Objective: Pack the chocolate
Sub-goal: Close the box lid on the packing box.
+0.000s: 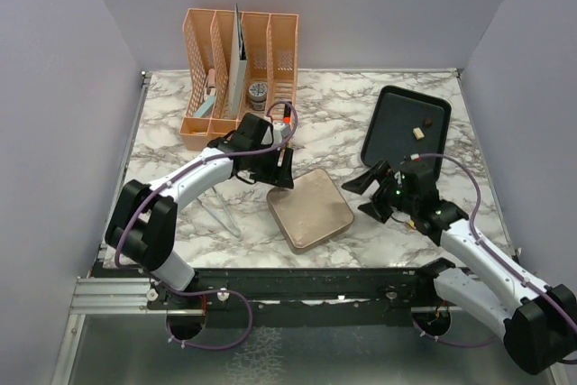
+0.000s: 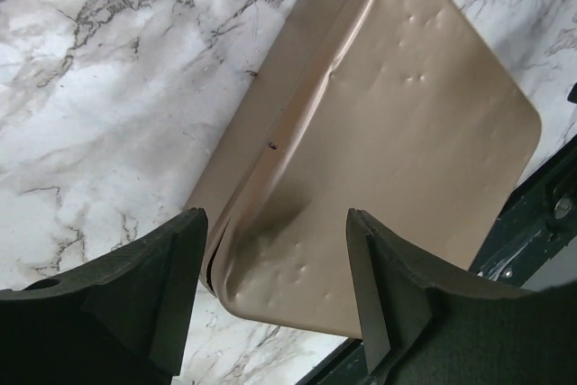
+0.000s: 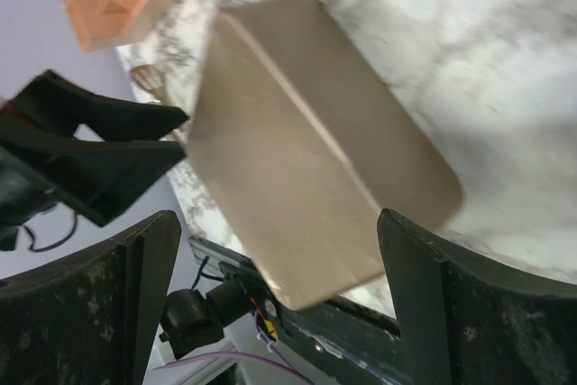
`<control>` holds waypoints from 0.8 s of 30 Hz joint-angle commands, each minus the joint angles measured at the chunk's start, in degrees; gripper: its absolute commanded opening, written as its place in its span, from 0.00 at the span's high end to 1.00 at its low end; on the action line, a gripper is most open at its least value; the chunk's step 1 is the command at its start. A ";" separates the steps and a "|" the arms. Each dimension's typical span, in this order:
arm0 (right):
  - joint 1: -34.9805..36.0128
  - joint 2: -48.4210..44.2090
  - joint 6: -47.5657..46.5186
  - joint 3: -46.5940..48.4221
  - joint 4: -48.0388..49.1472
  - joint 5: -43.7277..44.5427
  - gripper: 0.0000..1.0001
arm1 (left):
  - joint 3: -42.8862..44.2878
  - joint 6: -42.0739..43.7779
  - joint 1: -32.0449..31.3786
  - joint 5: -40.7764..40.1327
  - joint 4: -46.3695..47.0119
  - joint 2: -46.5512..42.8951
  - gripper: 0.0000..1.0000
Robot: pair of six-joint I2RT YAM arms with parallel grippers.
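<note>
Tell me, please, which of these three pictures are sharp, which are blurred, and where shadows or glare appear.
Top external view: sharp, evenly lit, soft shadows on the marble table. Left wrist view: sharp; a soft sheen on the gold tin shows its dents; the left fingers are dark. Right wrist view: motion blur smears tin and table; the right fingers look sharper.

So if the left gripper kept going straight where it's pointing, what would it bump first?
Probably the gold tin: its lid lies right ahead, framed between the left gripper's open fingers, though how far off is hard to tell.
</note>
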 commanded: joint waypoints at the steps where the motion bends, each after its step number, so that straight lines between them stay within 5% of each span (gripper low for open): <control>1: 0.32 -1.46 5.96 -5.99 -0.77 -1.39 0.07 | 1.78 2.43 0.09 3.24 -1.65 3.03 0.31; 18: 2.20 1.54 14.90 -12.90 13.57 -5.71 0.11 | 0.17 1.93 0.09 5.26 -1.11 2.91 0.32; 24: 2.20 0.36 17.48 -17.40 30.05 -6.67 0.27 | -1.54 -0.46 0.09 9.11 1.95 3.02 0.43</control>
